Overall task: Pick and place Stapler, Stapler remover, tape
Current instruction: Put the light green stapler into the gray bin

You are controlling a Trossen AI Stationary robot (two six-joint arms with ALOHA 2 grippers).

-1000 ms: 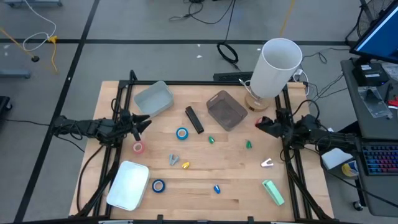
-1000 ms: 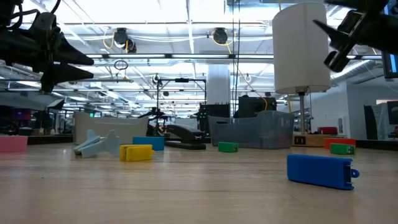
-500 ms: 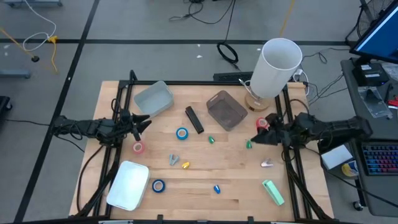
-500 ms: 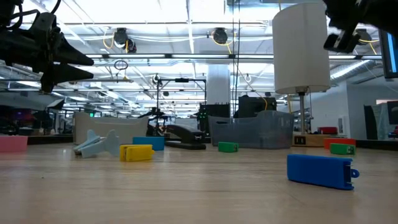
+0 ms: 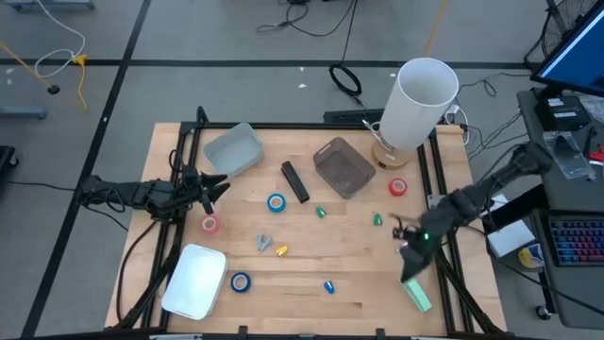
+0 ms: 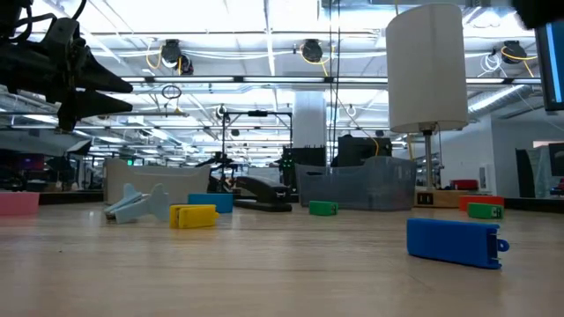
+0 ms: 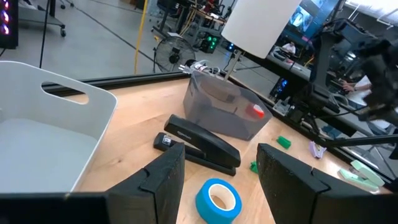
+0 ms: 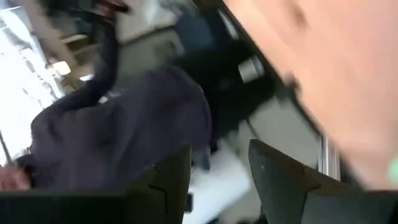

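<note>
Wooden bench (image 5: pixel 359 274) | right tool (image 5: pixel 408 247) reaching over the right side near the green stapler (image 5: pixel 414 292), grip state unclear | left tool (image 5: pixel 215 183) waiting released, left | black stapler (image 5: pixel 294 181) lying centre-far | next: lowering onto a target

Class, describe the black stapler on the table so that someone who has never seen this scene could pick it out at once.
Start at the tall white cylinder at the table's far right corner. Beside it sits a dark translucent bin. The black stapler lies just left of that bin, a long dark bar above the blue tape roll; a large light grey bin sits to its left.
</note>
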